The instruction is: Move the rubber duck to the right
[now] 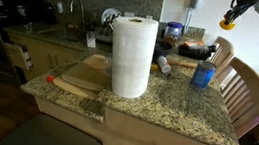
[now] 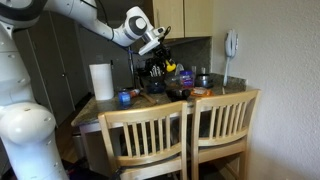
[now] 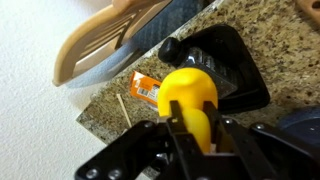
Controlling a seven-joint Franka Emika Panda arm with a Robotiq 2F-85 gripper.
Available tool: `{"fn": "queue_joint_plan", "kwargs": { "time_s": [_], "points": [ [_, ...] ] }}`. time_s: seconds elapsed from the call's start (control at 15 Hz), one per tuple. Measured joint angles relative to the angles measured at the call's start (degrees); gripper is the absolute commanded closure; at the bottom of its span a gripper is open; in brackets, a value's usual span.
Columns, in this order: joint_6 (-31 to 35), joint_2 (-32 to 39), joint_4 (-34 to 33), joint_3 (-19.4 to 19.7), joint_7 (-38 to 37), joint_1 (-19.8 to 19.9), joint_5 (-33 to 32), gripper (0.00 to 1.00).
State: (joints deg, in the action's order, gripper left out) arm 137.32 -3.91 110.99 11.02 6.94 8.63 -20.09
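The rubber duck (image 3: 190, 92) is up off the counter (image 3: 270, 45), pinched at the head by the claw (image 3: 197, 128), whose fingers sit narrow on either side of it in the wrist view. It looks light, hollow and squashy, with a smooth skin that might slide. I'd judge a gentle squeeze across the widest part of the body the safest hold. In an exterior view the claw (image 1: 233, 18) hangs high, up and right of the blue can (image 1: 203, 74) and well right of the paper-towel roll (image 1: 132, 55).

The granite counter (image 1: 169, 116) carries a paper-towel roll (image 1: 132, 56), a blue can (image 1: 203, 74), a wooden board (image 1: 80, 82), a black tray (image 3: 238, 80) and an orange packet (image 3: 146, 89).
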Motion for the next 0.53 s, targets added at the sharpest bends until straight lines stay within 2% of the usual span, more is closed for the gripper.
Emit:
{"fn": "queue_joint_plan", "kwargs": {
  "time_s": [0.27, 0.53],
  "points": [
    [2.2, 1.2, 0.3, 2.1, 19.0, 0.2, 17.8, 0.93],
    [-0.4, 2.1, 0.3, 2.1, 36.8, 0.1, 33.2, 0.93]
  ]
}}
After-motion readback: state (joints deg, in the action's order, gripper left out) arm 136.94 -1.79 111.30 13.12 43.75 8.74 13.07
